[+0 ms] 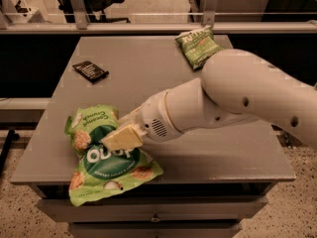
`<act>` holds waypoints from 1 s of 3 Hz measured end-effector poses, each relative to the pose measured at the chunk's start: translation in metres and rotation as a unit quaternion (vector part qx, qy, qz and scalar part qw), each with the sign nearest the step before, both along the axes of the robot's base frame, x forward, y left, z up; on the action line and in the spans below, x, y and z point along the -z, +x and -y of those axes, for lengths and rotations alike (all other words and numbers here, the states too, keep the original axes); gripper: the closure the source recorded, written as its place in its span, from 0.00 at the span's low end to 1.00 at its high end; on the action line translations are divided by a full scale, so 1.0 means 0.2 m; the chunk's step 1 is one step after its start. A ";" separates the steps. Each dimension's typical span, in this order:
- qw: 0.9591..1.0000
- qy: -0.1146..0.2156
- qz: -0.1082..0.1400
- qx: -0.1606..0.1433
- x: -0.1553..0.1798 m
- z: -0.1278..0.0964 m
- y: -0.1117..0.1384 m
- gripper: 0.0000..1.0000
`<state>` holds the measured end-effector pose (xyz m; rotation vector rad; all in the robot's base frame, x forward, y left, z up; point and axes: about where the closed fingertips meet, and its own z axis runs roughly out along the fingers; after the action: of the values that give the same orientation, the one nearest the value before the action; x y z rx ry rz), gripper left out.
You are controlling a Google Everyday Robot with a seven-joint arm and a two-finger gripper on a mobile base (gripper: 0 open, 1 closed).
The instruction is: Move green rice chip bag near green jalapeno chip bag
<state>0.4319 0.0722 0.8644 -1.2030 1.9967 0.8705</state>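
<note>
The green rice chip bag (106,162) is large and bright green with a dark circle and white lettering. It lies crumpled at the front left of the table, its lower end hanging over the front edge. My gripper (120,138) sits on the bag's middle and is shut on a fold of it; the bag's top is bunched up to the gripper's left. The green jalapeno chip bag (198,46) is smaller and duller green. It lies flat at the far right of the table, well away from the gripper.
A small black packet (90,72) lies at the left middle of the grey table (148,78). My white arm (237,95) reaches in from the right over the table's right half. Drawers sit under the front edge, and a rail runs behind the table.
</note>
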 end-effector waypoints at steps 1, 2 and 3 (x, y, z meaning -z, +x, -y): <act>0.999 -0.009 0.031 0.008 -0.14 0.12 0.04 1.00; 0.996 -0.038 0.080 0.031 -0.36 0.34 0.11 1.00; 0.996 -0.038 0.080 0.031 -0.36 0.34 0.11 1.00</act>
<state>0.4529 0.0036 0.9373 -1.2075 1.9404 0.6520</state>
